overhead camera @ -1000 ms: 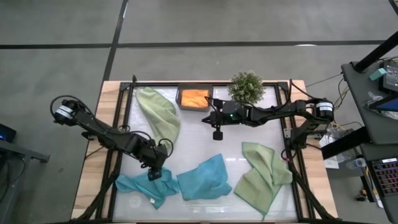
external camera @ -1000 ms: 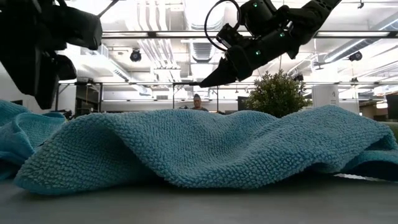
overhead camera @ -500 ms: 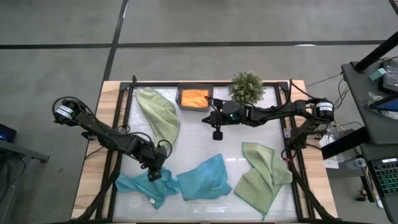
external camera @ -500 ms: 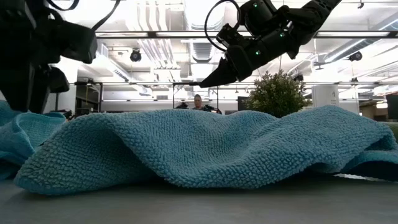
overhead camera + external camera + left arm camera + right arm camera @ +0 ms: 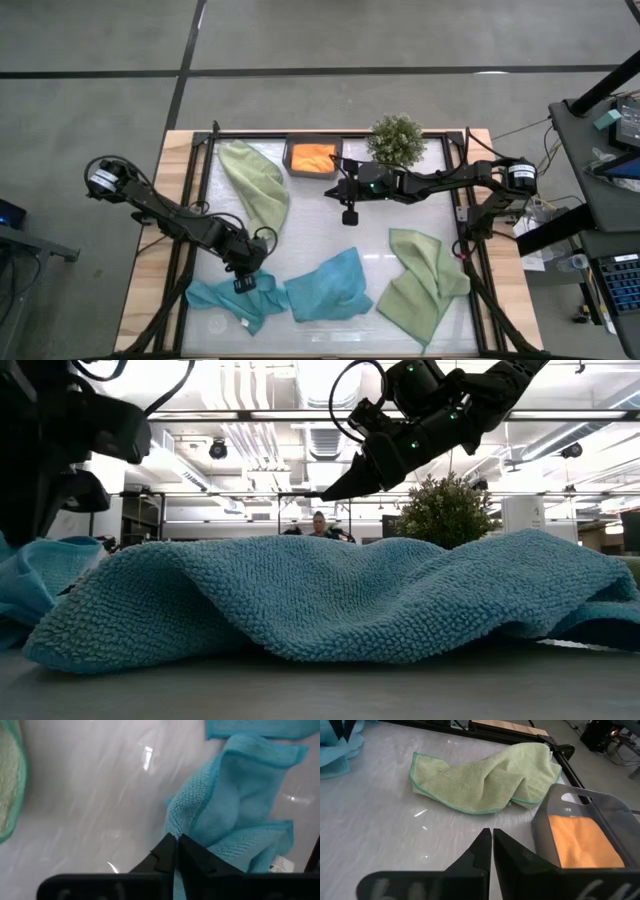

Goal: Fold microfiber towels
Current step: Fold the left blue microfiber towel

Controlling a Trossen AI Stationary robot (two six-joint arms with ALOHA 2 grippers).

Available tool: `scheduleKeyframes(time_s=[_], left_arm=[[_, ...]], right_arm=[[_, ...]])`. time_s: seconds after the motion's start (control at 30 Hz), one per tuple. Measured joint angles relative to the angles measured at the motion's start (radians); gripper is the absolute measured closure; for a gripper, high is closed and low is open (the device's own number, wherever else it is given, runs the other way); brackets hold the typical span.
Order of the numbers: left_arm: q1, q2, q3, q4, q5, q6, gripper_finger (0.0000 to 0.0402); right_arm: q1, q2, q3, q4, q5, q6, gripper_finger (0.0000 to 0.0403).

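Note:
A crumpled teal-blue towel (image 5: 222, 301) lies at the table's near left, and my left gripper (image 5: 246, 283) is shut on its far right edge. A second teal-blue towel (image 5: 330, 286) lies bunched at the near middle and fills the low view (image 5: 340, 595). One sage green towel (image 5: 256, 180) lies at the far left and another (image 5: 425, 282) at the near right. An orange towel (image 5: 313, 157) lies folded in the dark tray (image 5: 290, 158). My right gripper (image 5: 350, 216) hangs shut over bare table at the middle, holding nothing. My left gripper pinches an edge of the left teal-blue towel (image 5: 173, 822) between its two fingers (image 5: 164, 851). The fingers come from above, slanting down. The towel lies slack on the table; one layer or several, I cannot tell.
A small bushy potted plant (image 5: 397, 140) stands at the far edge beside the tray. A black frame (image 5: 200, 200) borders the white table top. Bare surface shows between the towels around the middle (image 5: 330, 235). A person shows far off in the room (image 5: 318, 525).
My left gripper has shut on the edge of the left teal-blue towel, tipping slightly as it closed. The towel has stayed flat on the table. My right arm has kept still.

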Motion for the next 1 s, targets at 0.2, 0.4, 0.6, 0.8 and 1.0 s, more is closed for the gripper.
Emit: scheduleKeyframes(time_s=[0.2,0.4,0.6,0.8,1.0], left_arm=[[0.0,-0.025,0.029,0.0,-0.027,0.081,0.0401],[0.001,-0.106,0.051,0.023,-0.165,0.167,0.0401],[0.002,-0.226,0.051,0.049,-0.419,0.207,0.0401],[0.023,-0.339,0.049,0.048,-0.671,0.208,0.0401],[0.064,-0.398,0.04,0.049,-0.78,0.253,0.0402]], right_arm=[[0.0,0.0,-0.01,-0.001,0.0,0.0,0.0392],[0.0,0.0,-0.015,-0.001,0.0,0.0,0.0392],[0.0,0.0,-0.015,-0.003,-0.007,0.111,0.039],[0.0,0.0,-0.016,0.045,-0.168,0.201,0.0355],[0.011,0.0,-0.016,0.156,-0.189,0.237,0.0282]])
